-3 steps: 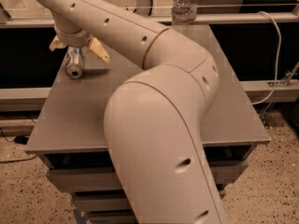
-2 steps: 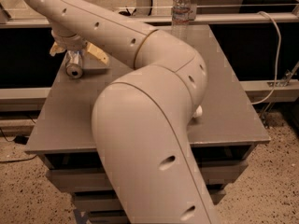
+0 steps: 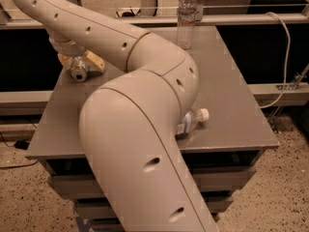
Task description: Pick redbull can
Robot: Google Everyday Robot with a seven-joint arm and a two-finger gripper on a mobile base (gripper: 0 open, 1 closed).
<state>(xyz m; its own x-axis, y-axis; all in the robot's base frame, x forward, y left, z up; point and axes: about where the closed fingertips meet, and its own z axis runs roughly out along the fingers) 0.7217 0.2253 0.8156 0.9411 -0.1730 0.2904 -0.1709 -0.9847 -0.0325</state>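
Note:
The redbull can (image 3: 78, 74) lies on its side at the back left of the grey table (image 3: 227, 91), its shiny round end facing me. My gripper (image 3: 79, 64) hangs from the long cream arm right over the can. Its yellowish fingers (image 3: 98, 62) stand on either side of the can, open, with a gap showing on the right side. The can's body is mostly hidden behind its end and the gripper.
A clear water bottle (image 3: 186, 18) stands upright at the table's back edge. A white-capped plastic bottle (image 3: 192, 120) lies near the front, partly hidden by my arm's big elbow (image 3: 140, 144). A white cable (image 3: 285, 57) hangs at the right.
The arm's elbow has swung left and down, uncovering the lying bottle. The gripper has sunk a little lower around the can, and its fingers stand slightly closer together.

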